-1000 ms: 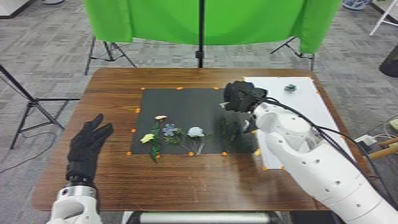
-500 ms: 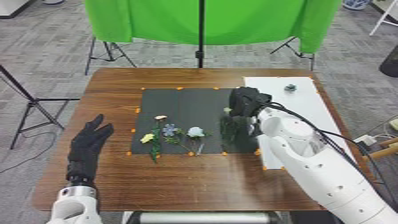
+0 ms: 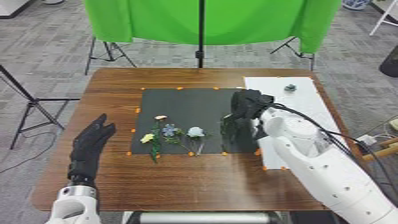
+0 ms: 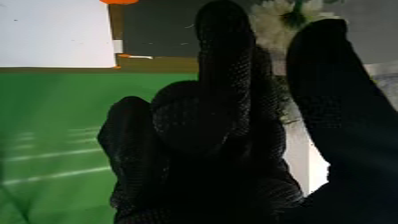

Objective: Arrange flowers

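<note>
In the head view, my right hand (image 3: 248, 103) is above the dark mat's right edge, with green leaves (image 3: 230, 127) hanging beside it. The right wrist view shows my right hand (image 4: 218, 110) curled, a pale flower (image 4: 272, 24) by its fingertips and greenery between thumb and fingers. Lying on the mat (image 3: 182, 102) are a peach flower (image 3: 161, 117), a yellow flower (image 3: 148, 137), a blue flower (image 3: 170, 130) and a white flower (image 3: 195, 132). My left hand (image 3: 87, 145), fingers straight, is left of the mat.
A white sheet (image 3: 306, 102) covers the right part of the brown table (image 3: 204, 185), and a small green object (image 3: 290, 87) sits near its far end. Orange markers dot the mat's border. Beyond the table stands a green cloth (image 3: 160, 22) on a dark stand.
My right hand has gone slightly right and down with the flower, whose leaves now hang over the mat's right part. The left hand's fingers have shifted a little.
</note>
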Tool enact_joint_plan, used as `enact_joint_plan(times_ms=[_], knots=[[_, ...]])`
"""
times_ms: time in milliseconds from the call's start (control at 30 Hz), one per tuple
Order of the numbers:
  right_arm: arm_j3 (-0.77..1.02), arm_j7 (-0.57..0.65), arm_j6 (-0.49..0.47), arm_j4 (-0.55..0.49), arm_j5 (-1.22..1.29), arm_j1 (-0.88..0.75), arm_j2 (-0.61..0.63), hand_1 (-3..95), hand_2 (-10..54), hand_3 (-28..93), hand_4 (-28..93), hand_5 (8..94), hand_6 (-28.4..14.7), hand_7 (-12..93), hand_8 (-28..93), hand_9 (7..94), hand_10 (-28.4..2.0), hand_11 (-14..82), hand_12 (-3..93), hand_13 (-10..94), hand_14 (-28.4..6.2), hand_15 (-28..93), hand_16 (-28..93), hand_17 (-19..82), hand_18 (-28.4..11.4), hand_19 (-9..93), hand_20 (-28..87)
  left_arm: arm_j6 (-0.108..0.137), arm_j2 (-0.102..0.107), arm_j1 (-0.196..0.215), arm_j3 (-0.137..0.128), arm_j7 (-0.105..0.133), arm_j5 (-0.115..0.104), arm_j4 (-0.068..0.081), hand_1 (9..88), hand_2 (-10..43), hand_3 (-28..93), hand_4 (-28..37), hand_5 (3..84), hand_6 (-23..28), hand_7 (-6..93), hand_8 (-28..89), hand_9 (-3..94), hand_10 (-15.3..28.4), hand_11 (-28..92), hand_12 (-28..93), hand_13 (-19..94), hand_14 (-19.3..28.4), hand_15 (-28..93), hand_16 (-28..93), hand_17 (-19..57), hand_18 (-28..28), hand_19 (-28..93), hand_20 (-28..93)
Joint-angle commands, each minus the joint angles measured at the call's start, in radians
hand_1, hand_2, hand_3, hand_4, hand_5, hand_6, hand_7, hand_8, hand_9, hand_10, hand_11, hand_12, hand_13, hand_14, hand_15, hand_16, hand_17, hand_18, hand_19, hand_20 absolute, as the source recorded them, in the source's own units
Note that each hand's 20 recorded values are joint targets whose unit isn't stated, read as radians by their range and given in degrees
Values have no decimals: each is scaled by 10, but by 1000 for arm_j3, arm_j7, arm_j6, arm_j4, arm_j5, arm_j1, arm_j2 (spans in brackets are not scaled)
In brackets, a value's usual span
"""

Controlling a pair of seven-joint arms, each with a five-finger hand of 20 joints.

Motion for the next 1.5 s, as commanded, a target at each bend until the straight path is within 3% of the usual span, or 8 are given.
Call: enact_joint_plan(times_ms=[33, 300, 467, 633, 867, 1033, 1267, 1500], knots=[[10, 3, -86, -73, 46, 5, 34, 385, -95, 650, -208, 657, 23, 197, -101, 845, -117, 281, 243, 875, -26, 605, 341, 608, -125, 932, 562, -17, -1, 9, -3, -13, 6, 5, 283, -48, 623, -229, 387, 34, 67, -58, 449, 117, 130, 114, 344, 141, 100, 41, 35, 124, 40, 196], [91, 77, -210, -156, 134, 38, 27, 373, -95, 634, -194, 639, 14, 172, -96, 846, -122, 280, 244, 880, -27, 608, 338, 609, -130, 932, 566, -9, -1, 12, -10, -11, 7, 2, 284, -48, 620, -224, 386, 34, 68, -58, 448, 116, 128, 115, 343, 140, 100, 42, 35, 124, 40, 196], [135, 150, -75, -148, 134, 76, 7, 379, -95, 625, -175, 641, 5, 161, -89, 845, -131, 271, 243, 877, -34, 609, 341, 609, -130, 932, 571, -10, -4, 15, -9, -7, 6, 2, 284, -47, 619, -225, 386, 34, 68, -59, 449, 117, 129, 115, 342, 141, 100, 42, 34, 124, 40, 197], [121, 195, 118, 29, -71, 144, -35, 373, -95, 620, -149, 641, -3, 155, -83, 789, -146, 222, 230, 848, -54, 610, 343, 594, -136, 932, 570, -11, -5, 11, -6, -5, 11, 3, 283, -45, 618, -224, 387, 34, 69, -59, 448, 117, 128, 115, 342, 141, 100, 42, 35, 124, 40, 197], [157, 201, -73, 263, -176, 217, -122, 338, -95, 629, -142, 466, -38, 104, -61, 533, -203, 77, 199, 752, -91, 638, 331, 551, -149, 932, 538, -8, -12, 13, -3, -6, 29, 3, 282, -43, 618, -224, 390, 34, 71, -59, 448, 117, 128, 115, 341, 141, 99, 42, 35, 124, 40, 197], [193, 223, -144, 422, -293, 247, -199, 330, -95, 624, -145, 439, -30, 100, -58, 513, -208, 66, 196, 748, -94, 641, 319, 543, -156, 932, 521, -16, -13, 10, -2, -8, 50, 3, 281, -40, 617, -224, 391, 35, 69, -60, 448, 116, 128, 115, 341, 141, 99, 42, 34, 124, 40, 197], [264, 300, -220, 538, -352, 258, -245, 336, -95, 617, -148, 391, -24, 84, -59, 464, -226, 52, 174, 748, -96, 637, 298, 538, -157, 931, 475, -17, -14, 13, -4, -8, 44, 3, 278, -38, 618, -225, 393, 35, 69, -60, 448, 116, 129, 116, 341, 141, 99, 42, 34, 124, 40, 196], [312, 285, -63, 555, -346, 201, -244, 388, -95, 615, -150, 414, -15, 108, -63, 525, -215, 69, 172, 786, -77, 637, 285, 565, -144, 932, 457, -19, -13, 15, -7, -7, 40, 3, 277, -38, 620, -226, 395, 36, 68, -60, 449, 116, 128, 115, 341, 141, 99, 42, 34, 124, 40, 196]])
